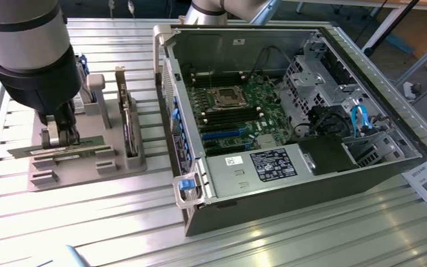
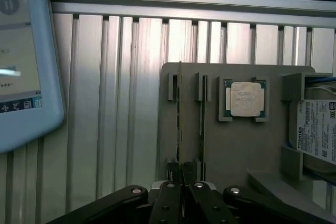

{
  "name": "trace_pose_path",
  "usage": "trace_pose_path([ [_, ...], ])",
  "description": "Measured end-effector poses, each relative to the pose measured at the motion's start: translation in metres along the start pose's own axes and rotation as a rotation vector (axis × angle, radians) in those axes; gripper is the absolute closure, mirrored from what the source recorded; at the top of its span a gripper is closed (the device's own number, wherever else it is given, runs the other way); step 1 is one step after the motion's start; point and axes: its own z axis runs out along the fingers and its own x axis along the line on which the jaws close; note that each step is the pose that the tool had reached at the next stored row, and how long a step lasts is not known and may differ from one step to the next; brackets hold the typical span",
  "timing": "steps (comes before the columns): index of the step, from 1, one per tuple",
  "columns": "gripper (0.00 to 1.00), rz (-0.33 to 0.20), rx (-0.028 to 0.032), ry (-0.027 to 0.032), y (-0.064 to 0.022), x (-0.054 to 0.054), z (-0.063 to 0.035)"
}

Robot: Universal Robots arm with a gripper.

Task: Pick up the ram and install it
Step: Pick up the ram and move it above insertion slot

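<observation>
The ram (image 1: pixel 87 148) is a long thin green stick over the grey holder (image 1: pixel 117 167) at the exterior view's left. My gripper (image 1: pixel 59 139) comes down on it from above and is shut on its middle. In the wrist view the ram (image 2: pixel 179 119) shows edge-on, running along its slot in the holder (image 2: pixel 236 150), with my gripper (image 2: pixel 182 190) pinched on its near part. Whether the stick is clear of the slot I cannot tell. A second thin stick (image 2: pixel 202 124) sits in the parallel slot beside it.
An open computer case (image 1: pixel 362 183) lies at the exterior view's right, its motherboard (image 1: pixel 232 111) exposed. On the holder are a square silver CPU chip (image 2: pixel 244 98), a hard drive (image 2: pixel 317 129) and an upright dark card (image 1: pixel 128 119). A screen device (image 2: pixel 21 61) lies on the slatted table (image 1: pixel 87 222).
</observation>
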Motion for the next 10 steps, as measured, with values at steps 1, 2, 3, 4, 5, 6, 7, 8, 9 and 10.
trace_pose_path([
  [1, 0.88, 0.0, -0.0001, 0.0001, 0.0001, 0.0, -0.0024],
  [2, 0.88, 0.0, -0.0001, 0.0, 0.0002, 0.0, -0.005],
  [3, 0.88, 0.0, 0.0, 0.0, 0.0002, 0.0, -0.0066],
  [4, 0.88, 0.0, -0.0001, 0.0, 0.0003, 0.0, -0.0086],
  [5, 0.88, 0.0, 0.0, 0.0, 0.0003, 0.0, -0.0103],
  [6, 0.88, 0.0, 0.0, 0.0, 0.0004, 0.0, -0.0123],
  [7, 0.88, 0.0, 0.0, 0.0, 0.0005, 0.0, -0.0142],
  [8, 0.88, 0.0, -0.0001, 0.0, 0.0006, 0.0, -0.016],
  [9, 0.88, 0.001, 0.0, 0.0, 0.0007, 0.0, -0.0184],
  [10, 0.88, 0.001, 0.0, 0.0, 0.0007, -0.001, -0.0202],
])
